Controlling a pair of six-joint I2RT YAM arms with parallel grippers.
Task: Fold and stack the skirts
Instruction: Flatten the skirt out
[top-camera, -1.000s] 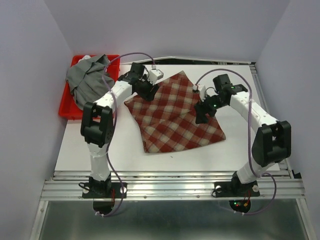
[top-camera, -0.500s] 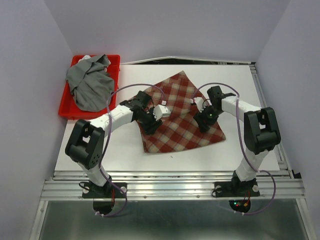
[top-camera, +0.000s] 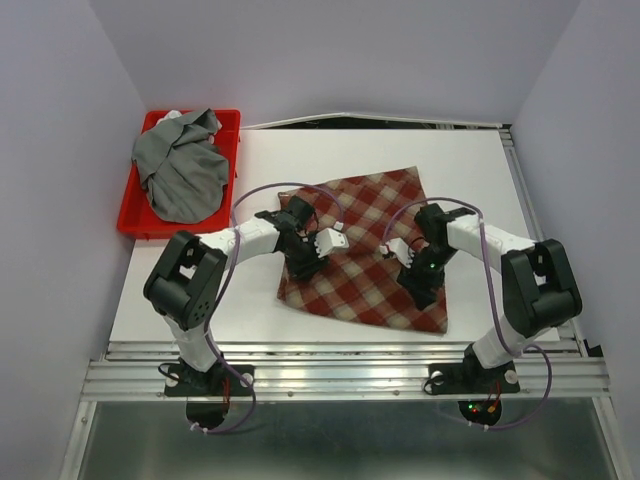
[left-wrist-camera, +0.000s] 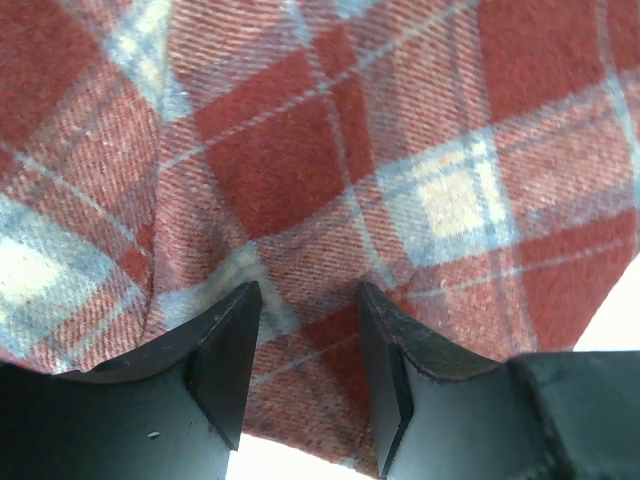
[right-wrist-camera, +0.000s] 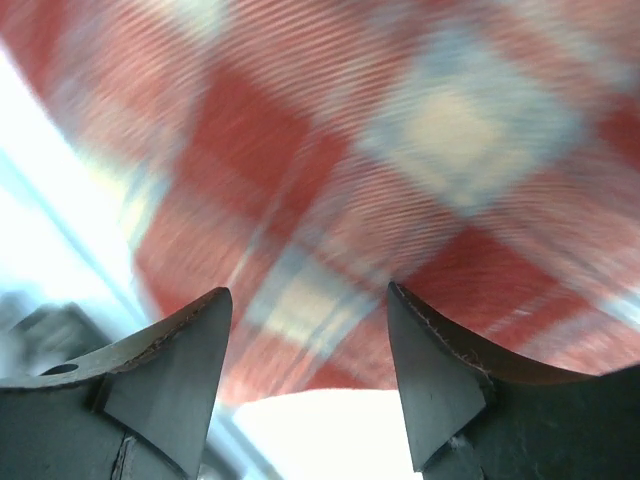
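The red-and-cream plaid skirt lies spread out on the white table in front of both arms. My left gripper is down on its left near edge. In the left wrist view its jaws stand apart with flat plaid cloth and its edge between them. My right gripper is over the skirt's right near part. In the right wrist view its jaws are wide apart and hold nothing, over blurred plaid. The grey skirt lies bunched in the tray.
A red plastic tray stands at the back left and holds the grey skirt. The walls close in on both sides. A metal rail runs along the table's near edge.
Both grippers have moved from the skirt's far side toward the near edge. The plaid skirt has come with them, so it now lies straighter and closer to the front.
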